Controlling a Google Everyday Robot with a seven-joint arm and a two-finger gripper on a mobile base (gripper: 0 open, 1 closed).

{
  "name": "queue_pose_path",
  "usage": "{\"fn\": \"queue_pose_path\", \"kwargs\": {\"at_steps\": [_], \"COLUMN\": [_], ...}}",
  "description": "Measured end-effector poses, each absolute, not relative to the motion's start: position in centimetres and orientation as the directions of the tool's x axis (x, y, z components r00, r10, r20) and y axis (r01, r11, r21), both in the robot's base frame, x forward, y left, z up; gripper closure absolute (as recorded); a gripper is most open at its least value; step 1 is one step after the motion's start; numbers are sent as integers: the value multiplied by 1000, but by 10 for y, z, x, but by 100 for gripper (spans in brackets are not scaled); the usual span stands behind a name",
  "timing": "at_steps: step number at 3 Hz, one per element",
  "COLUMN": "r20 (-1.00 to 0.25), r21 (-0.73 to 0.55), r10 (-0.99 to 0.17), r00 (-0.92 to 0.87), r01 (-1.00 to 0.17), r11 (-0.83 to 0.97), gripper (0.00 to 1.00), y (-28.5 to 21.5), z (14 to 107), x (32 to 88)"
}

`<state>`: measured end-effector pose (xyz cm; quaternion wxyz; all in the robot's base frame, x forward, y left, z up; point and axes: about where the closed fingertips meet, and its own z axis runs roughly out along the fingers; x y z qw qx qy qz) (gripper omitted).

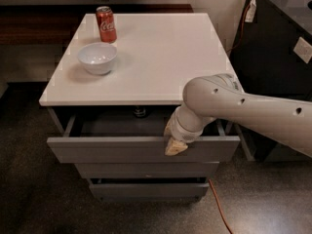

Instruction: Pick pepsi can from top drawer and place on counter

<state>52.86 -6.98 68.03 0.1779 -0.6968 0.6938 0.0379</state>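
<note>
The top drawer (112, 150) stands pulled open under the white counter (161, 57). The pepsi can (140, 112) shows only as a small dark can with a silver top at the back of the drawer, just under the counter's front edge. My gripper (174, 143) hangs at the drawer's front edge, right of the can, with tan fingertips (176, 148) over the drawer front. The white arm reaches in from the right.
A red Coca-Cola can (106, 24) stands at the counter's back left. A white bowl (98, 58) sits in front of it. Two narrower drawers (146, 170) lie below. A dark cabinet (278, 48) stands to the right, and an orange cable (219, 208) runs on the floor.
</note>
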Motion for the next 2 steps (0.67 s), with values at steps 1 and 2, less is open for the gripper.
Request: {"fn": "queue_pose_path", "kwargs": {"at_steps": [1, 2], "r20": [-354, -383], "r21": [-143, -114], "r10": [-933, -920], "r00": [65, 82], "r01": [-990, -993], "r11": [-14, -41], "gripper": [0, 0], "y": [-61, -57], "z": [659, 644], "x": [499, 483]}}
